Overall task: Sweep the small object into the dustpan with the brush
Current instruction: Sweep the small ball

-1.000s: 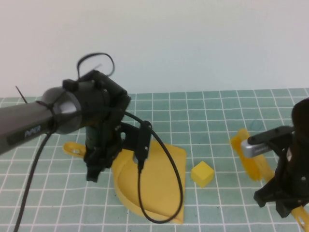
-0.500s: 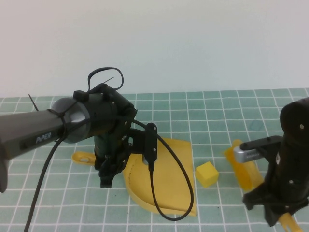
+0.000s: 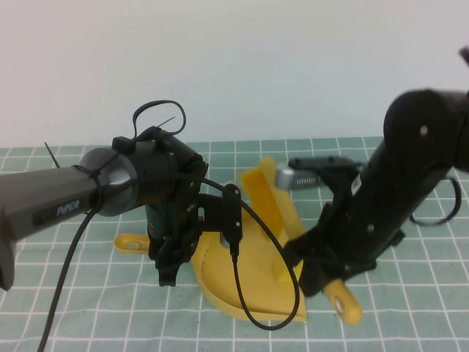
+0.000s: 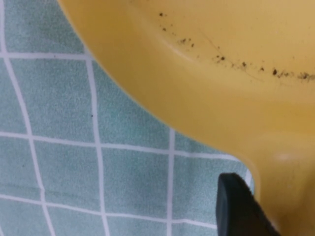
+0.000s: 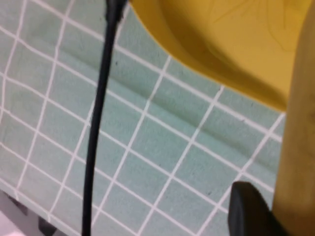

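Observation:
The yellow dustpan (image 3: 233, 282) is held with its handle raised off the green grid mat, its scoop (image 4: 221, 73) filling the upper right of the left wrist view. My left gripper (image 3: 167, 265) is shut on its thin handle (image 3: 130, 240), with one dark finger (image 4: 236, 206) against the yellow plastic. My right gripper (image 3: 316, 280) is shut on the brush (image 3: 264, 194). The brush head is raised over the far part of the scoop and the handle end (image 3: 344, 302) sticks out toward me. The brush handle (image 5: 300, 123) runs beside a dark finger (image 5: 251, 211). A small yellow block that looks like the small object (image 3: 282, 270) sits on the scoop, partly hidden by the right arm.
A black cable (image 3: 253, 301) from the left wrist loops over the dustpan's near edge, and also shows as the cable (image 5: 98, 123) in the right wrist view. The green mat (image 3: 410, 293) extends to the right, and a pale wall (image 3: 293, 66) stands behind it.
My right arm has swung left from the right edge, carrying the brush across to the dustpan. The small object has moved left from the mat onto the scoop. The left arm barely moved.

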{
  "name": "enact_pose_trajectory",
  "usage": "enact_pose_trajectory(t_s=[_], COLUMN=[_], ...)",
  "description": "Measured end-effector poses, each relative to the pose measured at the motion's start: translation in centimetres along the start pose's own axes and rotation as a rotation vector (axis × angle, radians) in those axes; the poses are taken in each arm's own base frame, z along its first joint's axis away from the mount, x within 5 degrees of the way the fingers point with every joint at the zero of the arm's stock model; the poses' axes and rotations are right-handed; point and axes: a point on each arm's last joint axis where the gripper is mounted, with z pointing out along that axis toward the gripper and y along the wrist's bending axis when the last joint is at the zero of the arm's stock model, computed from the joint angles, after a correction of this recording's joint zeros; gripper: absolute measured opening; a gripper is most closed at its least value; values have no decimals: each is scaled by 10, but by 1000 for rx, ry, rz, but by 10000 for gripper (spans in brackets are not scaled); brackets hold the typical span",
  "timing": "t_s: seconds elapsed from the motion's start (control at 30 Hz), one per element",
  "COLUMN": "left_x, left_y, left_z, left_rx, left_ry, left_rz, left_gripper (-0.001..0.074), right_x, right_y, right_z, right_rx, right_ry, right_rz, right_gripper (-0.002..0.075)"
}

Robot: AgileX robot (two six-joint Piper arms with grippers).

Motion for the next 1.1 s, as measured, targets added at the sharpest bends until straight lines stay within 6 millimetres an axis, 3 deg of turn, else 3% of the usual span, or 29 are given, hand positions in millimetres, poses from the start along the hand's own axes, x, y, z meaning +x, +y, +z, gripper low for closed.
enact_pose_trajectory(t_s=[0.1, 0.27, 0.6, 0.8, 1.1], left_x=[0, 0, 2, 1, -1], left_y=[0, 0, 1, 1, 2], left_z=[0, 0, 0, 0, 0], left_rx=[0, -4, -7, -5, -19], left_ry=[0, 1, 21, 5, -13], left_rz=[0, 3, 15, 4, 1], left_gripper=[1, 1, 1, 0, 1], right_x=[-5, 1, -6, -8, -10], right_y=[-1, -18, -39, -35, -3], right_z=[-11, -14, 21, 44, 51], right_rx=[57, 258, 374, 268, -58], right_ry=[-8, 81, 206, 274, 254], right_rz=[-15, 3, 47, 97, 83], right_gripper=[158, 158, 158, 158, 158])
